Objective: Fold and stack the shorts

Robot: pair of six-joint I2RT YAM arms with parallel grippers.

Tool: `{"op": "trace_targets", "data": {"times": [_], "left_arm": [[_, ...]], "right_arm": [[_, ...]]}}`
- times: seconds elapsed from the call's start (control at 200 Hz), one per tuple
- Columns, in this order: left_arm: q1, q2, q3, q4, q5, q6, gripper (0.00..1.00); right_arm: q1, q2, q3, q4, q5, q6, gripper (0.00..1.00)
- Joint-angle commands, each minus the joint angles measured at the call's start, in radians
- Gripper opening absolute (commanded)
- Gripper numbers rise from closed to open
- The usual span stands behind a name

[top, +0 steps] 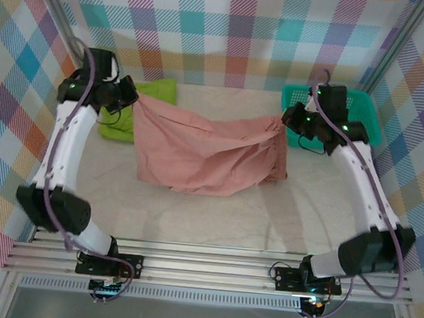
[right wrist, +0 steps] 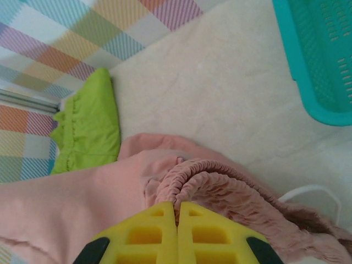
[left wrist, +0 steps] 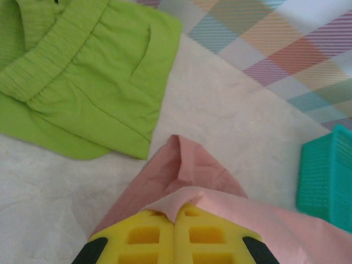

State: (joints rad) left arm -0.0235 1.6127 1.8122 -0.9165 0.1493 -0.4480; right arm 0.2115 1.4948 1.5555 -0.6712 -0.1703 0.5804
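I have left gripper (left wrist: pixel 176 213) and right gripper (right wrist: pixel 177 212) each clamped on the pink shorts (top: pixel 197 154), strung between; thin left pinch may slip, sag could drag green shorts (top: pixel 138 107).

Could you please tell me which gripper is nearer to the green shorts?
Left. The left gripper pinches the pink shorts right beside the green shorts; the right gripper holds the pink waistband far off, beside the teal basket.

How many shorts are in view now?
2. The pink shorts are held up between the left gripper and right gripper; the green shorts lie far left; the basket is partly hidden.
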Motion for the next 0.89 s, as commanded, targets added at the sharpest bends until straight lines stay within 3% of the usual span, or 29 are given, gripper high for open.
{"op": "trace_targets", "data": {"times": [0.0, 0.09, 0.205, 0.27, 0.31, 0.415, 0.6, 0.695, 0.89], "left_arm": [[0.014, 0.115, 0.208, 0.086, 0.005, -0.026, 0.00], [0.013, 0.315, 0.590, -0.007, -0.009, -0.047, 0.00], [0.032, 0.578, 1.186, -0.092, -0.008, -0.139, 0.00], [0.070, 0.567, 1.213, 0.007, 0.044, -0.247, 0.00], [0.081, 0.514, 1.158, 0.076, 0.045, -0.274, 0.00], [0.082, 0.316, 0.978, 0.244, 0.026, -0.239, 0.00], [0.073, -0.016, 0.673, 0.334, 0.029, -0.064, 0.00], [0.062, -0.230, 0.305, 0.447, 0.042, 0.006, 0.00], [0.030, -0.599, -0.464, 0.665, 0.067, 0.004, 0.00]], "right_arm": [[0.009, 0.154, 0.220, 0.093, -0.042, 0.026, 0.00], [0.009, 0.358, 0.544, 0.040, -0.088, 0.035, 0.00], [0.009, 0.627, 1.142, -0.095, -0.134, 0.044, 0.00], [0.008, 0.718, 1.380, -0.070, -0.179, 0.067, 0.00], [0.006, 0.713, 1.405, -0.004, -0.219, 0.076, 0.00], [0.006, 0.543, 1.176, 0.207, -0.318, 0.061, 0.00], [0.006, 0.126, 0.461, 0.558, -0.301, -0.051, 0.00], [0.007, 0.009, 0.190, 0.602, -0.301, -0.150, 0.00], [0.006, -0.119, -0.277, 0.648, -0.307, -0.204, 0.00]]}}
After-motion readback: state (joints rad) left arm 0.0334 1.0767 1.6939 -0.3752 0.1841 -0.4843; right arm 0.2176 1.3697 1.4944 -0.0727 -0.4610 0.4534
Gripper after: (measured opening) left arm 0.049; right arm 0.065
